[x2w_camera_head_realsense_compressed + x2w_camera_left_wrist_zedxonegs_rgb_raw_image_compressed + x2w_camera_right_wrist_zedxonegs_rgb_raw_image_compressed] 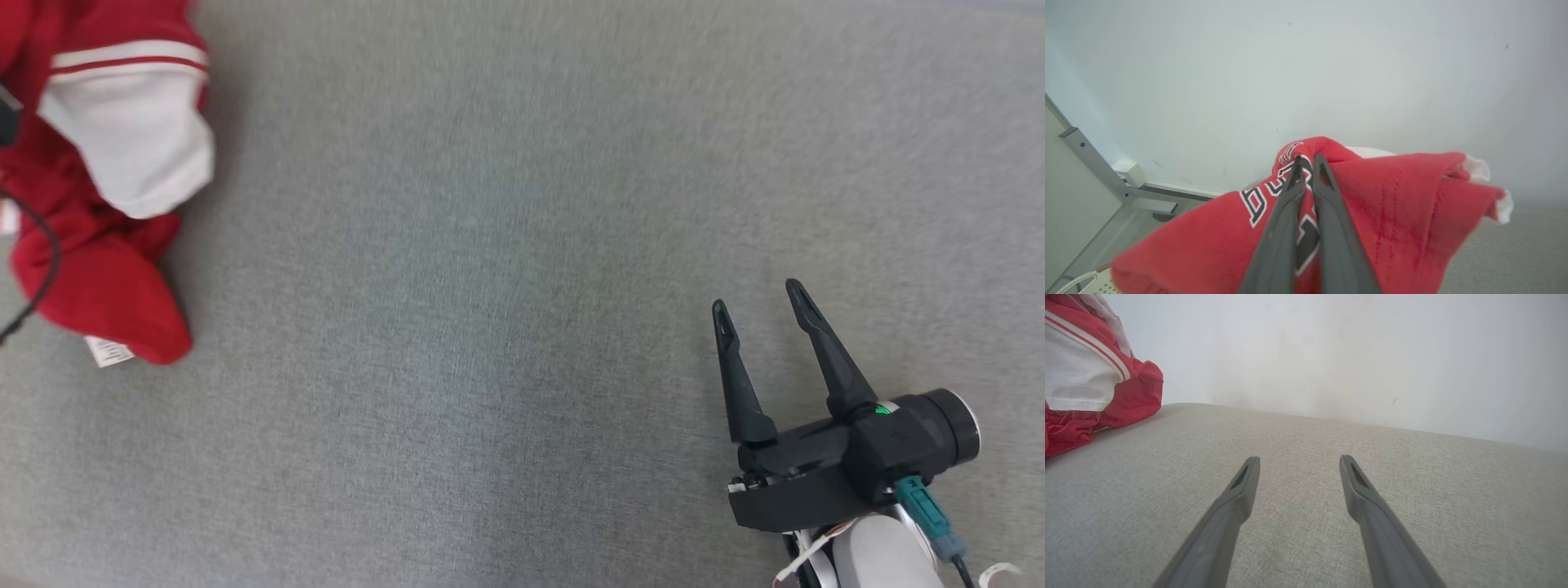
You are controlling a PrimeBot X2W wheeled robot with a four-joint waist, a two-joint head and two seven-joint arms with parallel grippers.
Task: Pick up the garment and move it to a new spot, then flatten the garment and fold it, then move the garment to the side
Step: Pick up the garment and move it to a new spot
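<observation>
Left wrist view puts my left hand (1307, 159) closest, its fingers pressed nearly together, pinching a fold of the red jersey (1392, 204) beside the black-and-white lettering (1253, 202). I judge the cloth light, soft and limp: it will sag and bunch from one pinch, so a hem or shoulder seam would give a surer hold for spreading. The jersey is bunched at the left end of the grey fabric counter (490, 327), white sleeve (131, 139) uppermost, a care tag (108, 351) at its lower edge. A black cable (45, 269) loops across it and could snag. My right hand (756, 296) hovers spread and empty, well apart. Beyond stand a metal rail (1094, 163) and a pale wall (1331, 355).
</observation>
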